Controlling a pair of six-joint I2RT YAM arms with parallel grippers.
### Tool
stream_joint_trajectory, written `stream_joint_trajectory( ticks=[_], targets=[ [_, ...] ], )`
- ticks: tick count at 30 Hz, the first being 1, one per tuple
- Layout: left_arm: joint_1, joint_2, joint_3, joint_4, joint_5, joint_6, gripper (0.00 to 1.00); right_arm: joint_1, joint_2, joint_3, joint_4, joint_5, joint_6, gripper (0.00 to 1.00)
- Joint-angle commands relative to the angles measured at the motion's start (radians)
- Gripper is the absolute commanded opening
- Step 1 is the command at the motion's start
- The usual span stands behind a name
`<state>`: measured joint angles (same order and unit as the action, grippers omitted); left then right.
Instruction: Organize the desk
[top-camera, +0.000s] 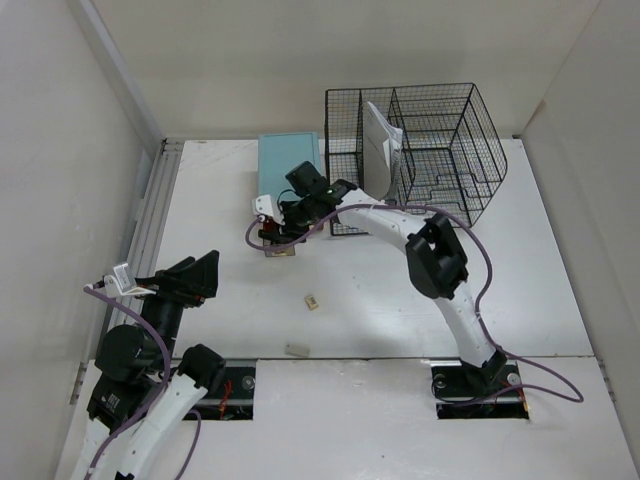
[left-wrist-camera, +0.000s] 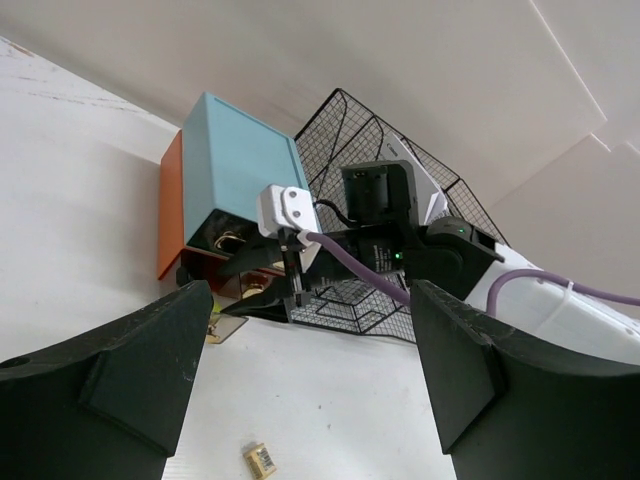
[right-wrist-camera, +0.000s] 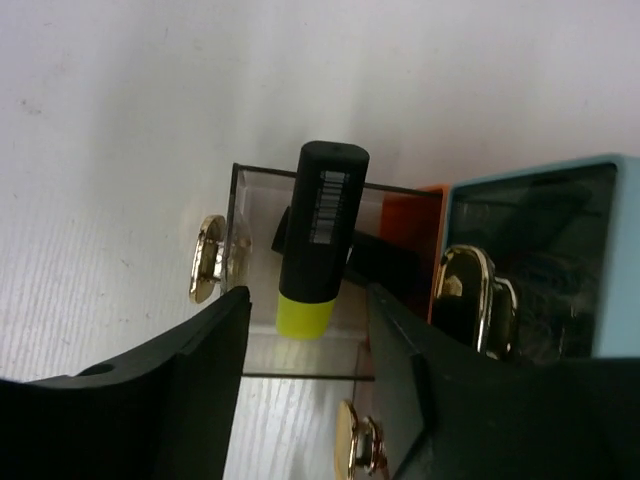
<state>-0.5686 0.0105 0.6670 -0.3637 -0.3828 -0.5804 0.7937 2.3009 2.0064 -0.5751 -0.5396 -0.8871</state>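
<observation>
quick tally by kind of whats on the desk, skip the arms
teal drawer box: 1
black wire-mesh rack: 1
white paper bundle in the rack: 1
black-and-yellow highlighter: 1
small loose blocks on the desk: 2
total: 6

Teal box (right-wrist-camera: 540, 250) cut off rt, tan bit (top-camera: 312, 301) unclear

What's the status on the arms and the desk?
Left gripper open, empty, near left edge. Right gripper open at the clear drawer, highlighter inside. Desk has two small loose pieces. Nothing blocking.
</observation>
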Motion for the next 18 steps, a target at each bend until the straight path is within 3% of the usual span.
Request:
stream_joint_trajectory(
  ticks=[1,4,7,9,10,12,15,18],
  targets=[
    [-0.005,-0.092,-0.003,0.032,-0.01,0.011,0.78,0.018,-0.096,-0.023,0.032,0.032,0.01,0.57],
    [-0.005,-0.092,-0.003,0.032,-0.01,0.011,0.78,0.018,-0.135,-0.032,0.053,0.041,0.019,0.57],
    [-0.005,-0.092,-0.003,0.032,-0.01,0.011,0.78,0.027,-0.181,-0.041,0.076,0.05,0.043,0.47],
    [-0.005,-0.092,-0.003,0.032,-0.01,0.011,0.78,0.036,-0.19,-0.052,0.086,0.05,0.065,0.26],
    [-0.005,-0.092,-0.003,0.032,-0.01,0.011,0.78,0.036,-0.202,-0.052,0.086,0.05,0.074,0.1],
    [-0.005,-0.092,-0.003,0.032,-0.01,0.011,0.78,0.036,-0.202,-0.052,0.073,0.0,0.074,0.0],
    [-0.005,-0.092,-0.003,0.032,-0.01,0.011,0.78,0.055,-0.167,-0.023,0.048,-0.028,0.109,0.0],
    [-0.005,-0.092,-0.003,0.032,-0.01,0.011,0.78,0.099,-0.103,0.028,0.038,0.038,0.161,0.0]
  ],
)
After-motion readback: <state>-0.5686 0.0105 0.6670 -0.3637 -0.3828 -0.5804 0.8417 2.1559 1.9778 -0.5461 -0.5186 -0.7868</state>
